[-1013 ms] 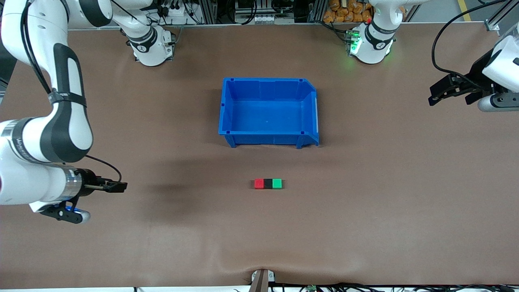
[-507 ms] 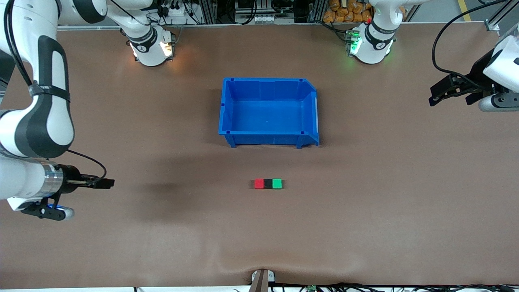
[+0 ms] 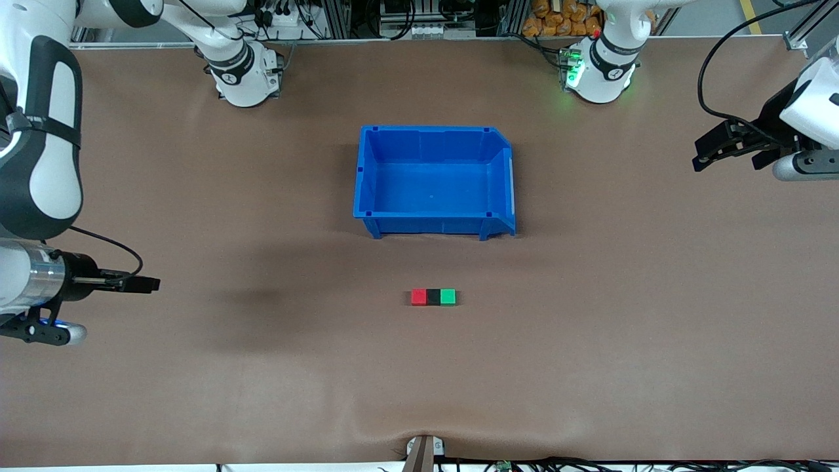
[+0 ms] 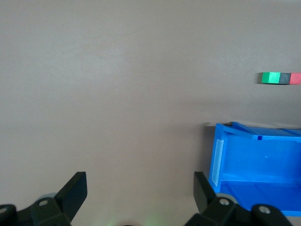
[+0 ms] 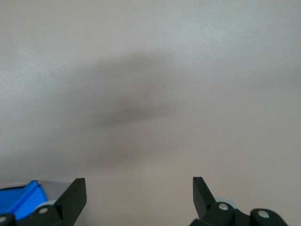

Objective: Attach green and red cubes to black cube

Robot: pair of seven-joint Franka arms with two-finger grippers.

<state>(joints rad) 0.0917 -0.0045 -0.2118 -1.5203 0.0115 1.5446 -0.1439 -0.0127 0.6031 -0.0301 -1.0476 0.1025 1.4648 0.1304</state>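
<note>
The red cube [image 3: 418,297], black cube [image 3: 433,297] and green cube [image 3: 448,297] lie touching in one row on the brown table, black in the middle, nearer the front camera than the blue bin. The left wrist view shows the same row: green cube [image 4: 270,78], black cube [image 4: 284,78], red cube [image 4: 295,78]. My left gripper [image 3: 727,149] hangs open and empty over the left arm's end of the table. My right gripper [image 3: 141,284] is open and empty over the right arm's end, well away from the cubes.
An empty blue bin [image 3: 367,170] stands mid-table, between the arm bases and the cubes, and its corner shows in both wrist views as blue bin [image 4: 225,146] and blue bin [image 5: 21,197]. A small fixture [image 3: 423,449] sits at the table's front edge.
The right arm has drawn back toward its end of the table, away from the cubes, its gripper still open. The left arm and the cube row have not moved.
</note>
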